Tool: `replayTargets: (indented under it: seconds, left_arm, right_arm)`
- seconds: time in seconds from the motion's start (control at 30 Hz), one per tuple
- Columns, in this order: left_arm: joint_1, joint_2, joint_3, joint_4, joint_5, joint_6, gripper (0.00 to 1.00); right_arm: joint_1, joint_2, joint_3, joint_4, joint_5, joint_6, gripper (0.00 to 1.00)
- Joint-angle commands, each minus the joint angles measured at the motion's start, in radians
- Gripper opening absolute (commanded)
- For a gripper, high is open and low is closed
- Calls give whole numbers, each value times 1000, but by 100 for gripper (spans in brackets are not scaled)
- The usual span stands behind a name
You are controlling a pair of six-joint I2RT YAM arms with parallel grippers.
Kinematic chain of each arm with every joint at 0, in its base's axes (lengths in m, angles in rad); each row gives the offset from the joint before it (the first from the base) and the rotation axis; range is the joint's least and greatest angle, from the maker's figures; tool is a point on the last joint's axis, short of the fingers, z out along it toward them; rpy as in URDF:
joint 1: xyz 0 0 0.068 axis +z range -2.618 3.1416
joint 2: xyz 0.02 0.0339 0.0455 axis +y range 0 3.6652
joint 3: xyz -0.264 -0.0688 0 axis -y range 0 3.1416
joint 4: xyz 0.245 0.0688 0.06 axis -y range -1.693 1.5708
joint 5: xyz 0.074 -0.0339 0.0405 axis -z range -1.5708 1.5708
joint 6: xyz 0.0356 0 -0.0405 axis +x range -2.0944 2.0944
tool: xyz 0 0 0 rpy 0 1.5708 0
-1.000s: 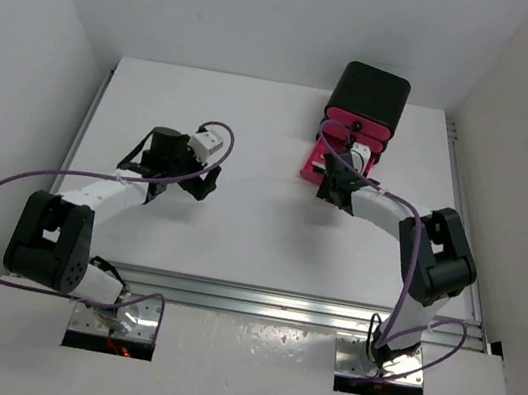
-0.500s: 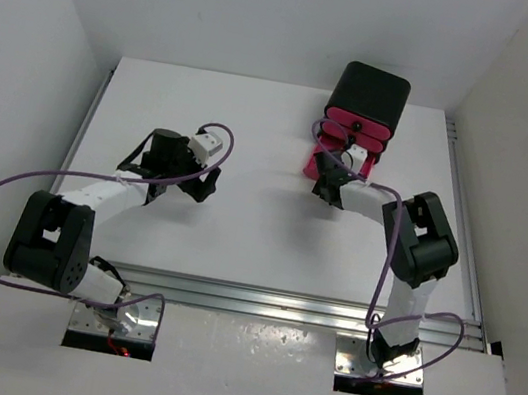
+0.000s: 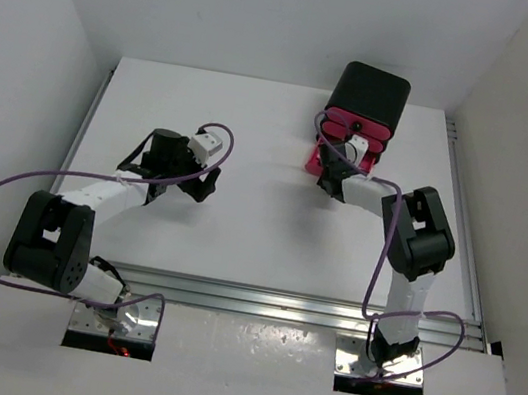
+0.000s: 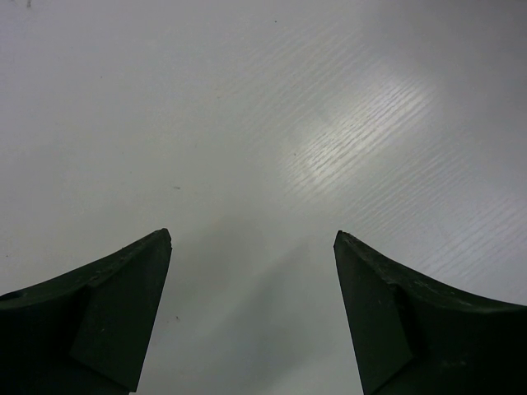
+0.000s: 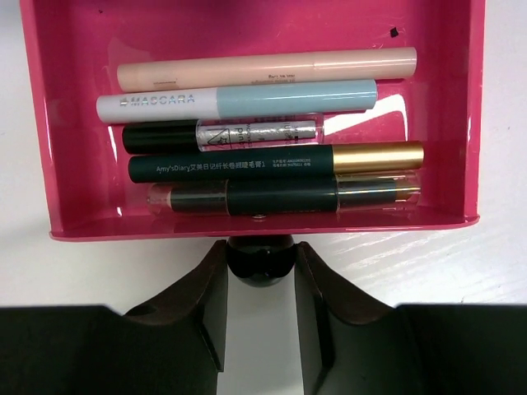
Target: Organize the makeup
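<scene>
A pink drawer [image 5: 66,123] stands pulled out from the black box [image 3: 368,91]. It holds a pink stick [image 5: 263,68], a blue mascara stick [image 5: 239,102], a clear silver tube [image 5: 247,134] and two black pencils [image 5: 247,164]. My right gripper [image 5: 259,263] is shut on the drawer's black knob [image 5: 259,253]; in the top view it [image 3: 328,180] is at the drawer's front [image 3: 319,158]. My left gripper [image 4: 252,239] is open and empty over bare white table, at the left of centre in the top view [image 3: 207,186]. Palettes, the orange tube and the compact are out of view.
The black box with pink drawers stands at the table's back right, near the back wall. White walls close in the table [image 3: 241,214] on three sides. A metal rail [image 3: 257,300] runs along the near edge.
My right gripper has moved toward the black box with the knob in it, and the pink drawer sticks out less than before. The left arm has not moved.
</scene>
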Motion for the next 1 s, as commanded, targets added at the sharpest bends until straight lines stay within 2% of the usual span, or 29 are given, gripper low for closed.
replayTargets:
  seconds: [0.0,0.1,0.27,0.57,0.67,0.73,0.97]
  left_arm:
    - [-9,-34,-5,27,-2,1,86]
    - [-9,-25,-5,27,-2,1,86]
    - [-9,-16,-5,27,-2,1,86]
    - [0,15,61,-25,-31,-9,86]
    - [9,33,86,-61,-31,-9,86]
    - [9,42,104,-80,-31,-19,86]
    - [20,81,169,-103,6,-9,85]
  right_arm:
    - [-21,-4,31,44,0,-5,8]
    - [-28,-18,32,82,10,-63,5]
    - [-31,-33,54,165,21,-195,5]
    - [-109,74,112,268,-56,-291,3]
    - [-113,100,92,454,-71,-377,2]
    - [-115,116,97,513,-86,-387,2]
    - [-143,185,160,527,-92,-385,2]
